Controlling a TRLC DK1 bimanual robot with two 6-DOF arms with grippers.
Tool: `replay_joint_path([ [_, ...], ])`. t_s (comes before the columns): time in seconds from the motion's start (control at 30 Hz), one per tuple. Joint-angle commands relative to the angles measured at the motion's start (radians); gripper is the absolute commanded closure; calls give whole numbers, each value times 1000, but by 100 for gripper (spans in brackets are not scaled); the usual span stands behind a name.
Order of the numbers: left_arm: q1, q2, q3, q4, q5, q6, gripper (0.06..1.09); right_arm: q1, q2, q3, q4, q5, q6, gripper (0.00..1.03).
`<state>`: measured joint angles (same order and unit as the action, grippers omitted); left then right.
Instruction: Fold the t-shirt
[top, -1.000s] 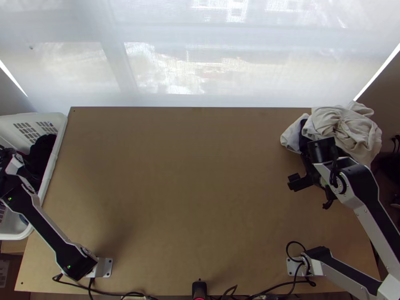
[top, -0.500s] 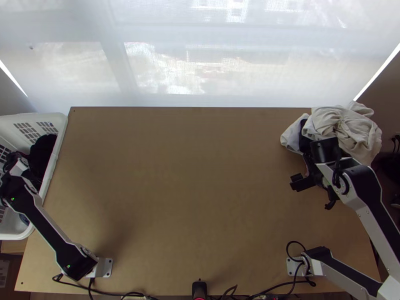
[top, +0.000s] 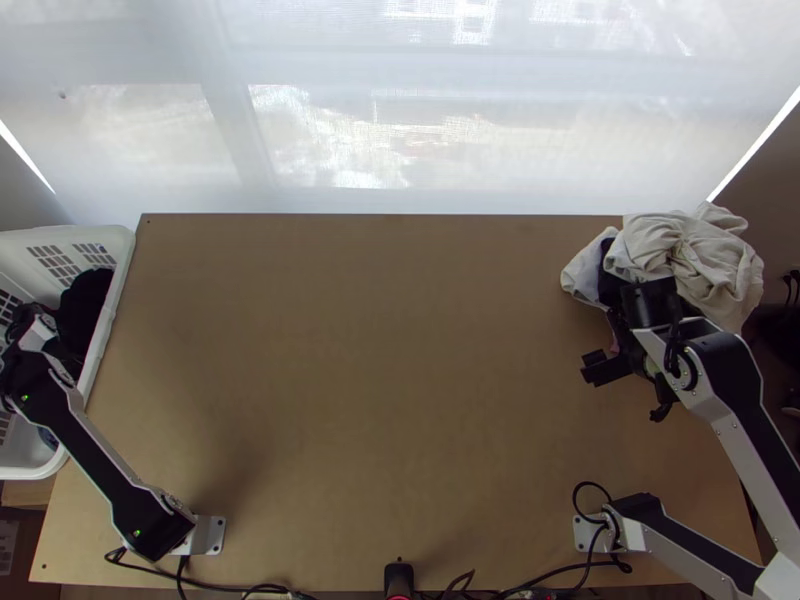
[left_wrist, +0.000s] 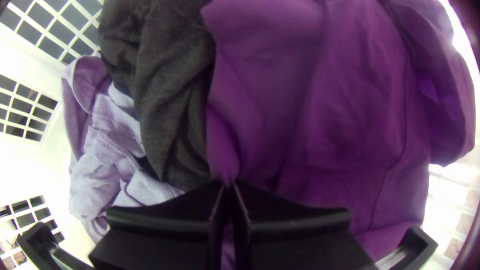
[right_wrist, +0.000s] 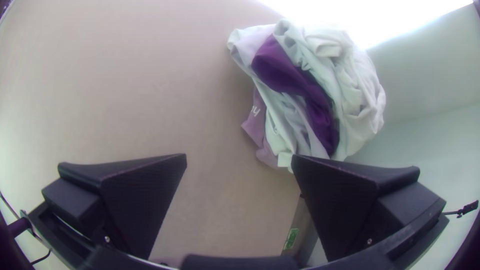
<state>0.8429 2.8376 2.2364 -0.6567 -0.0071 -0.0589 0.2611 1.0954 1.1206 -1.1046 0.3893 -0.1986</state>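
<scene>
Purple cloth, left tool pinching a fold, right tool wide open (empty)

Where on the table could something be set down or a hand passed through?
The big bare patch is the table's middle, bordered by the white basket, the heap of cloths, the far edge and the cables along the near edge. It is crowded at the far right, with the right claw beside the heap, and in the basket, among clothes.
</scene>
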Motion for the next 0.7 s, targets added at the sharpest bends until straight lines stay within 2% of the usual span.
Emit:
replay_joint_path([
  [0.0,1,-44,-9,-29,4,-5,105,0,-6,-27,0,0,4,5],
  [0.5,5,-254,-41,-138,15,-65,105,0,-31,-35,2,0,2,5],
  [0.67,5,-349,-43,-204,91,-82,105,-2,-46,-45,2,0,-1,5],
])
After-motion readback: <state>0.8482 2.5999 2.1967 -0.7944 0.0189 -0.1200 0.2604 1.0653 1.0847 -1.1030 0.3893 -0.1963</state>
